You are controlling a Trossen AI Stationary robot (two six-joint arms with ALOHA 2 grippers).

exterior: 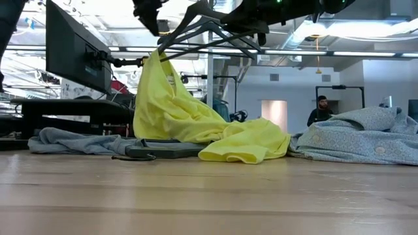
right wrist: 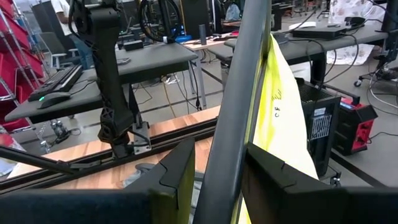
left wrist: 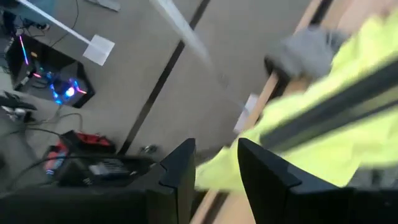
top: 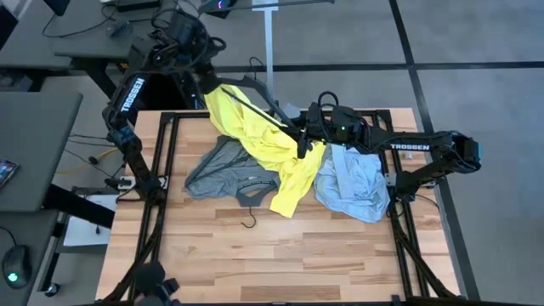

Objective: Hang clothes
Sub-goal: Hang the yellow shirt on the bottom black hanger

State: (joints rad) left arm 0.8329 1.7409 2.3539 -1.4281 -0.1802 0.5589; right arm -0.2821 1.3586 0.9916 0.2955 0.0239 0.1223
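The neon-yellow T-shirt point(top: 263, 144) stretches from the table's far left down to the middle, and its lower end point(exterior: 245, 147) lies on the wood. My left gripper point(left wrist: 214, 180) is part open near its raised end beyond the far edge. My right gripper point(right wrist: 217, 177), reaching in level from the right, is shut on a black hanger point(top: 259, 109) held above the shirt. The grey T-shirt point(top: 225, 174) lies flat at left of centre. The light-blue shirt point(top: 348, 183) lies crumpled at the right. My left gripper is close to the yellow T-shirt's raised end point(left wrist: 211, 171) with its two fingers apart, slanting down from the far left. The shirt hangs slack below the hanger, its lower part resting on the table. My right gripper pinches a straight bar of the black hanger point(right wrist: 233, 137) between its two fingers. The fingers come level from the table's right and lie across the bar. The hanger is lifted clear of the table, its bar passing right beside the yellow cloth point(right wrist: 273, 106).
A black rail frame point(top: 170, 153) borders the table top. A loose hanger hook point(top: 249, 223) lies near the grey T-shirt. Bare wood point(top: 280, 263) fills the near half. Desks with monitors stand left of the table, and a person point(exterior: 320, 108) stands far behind.
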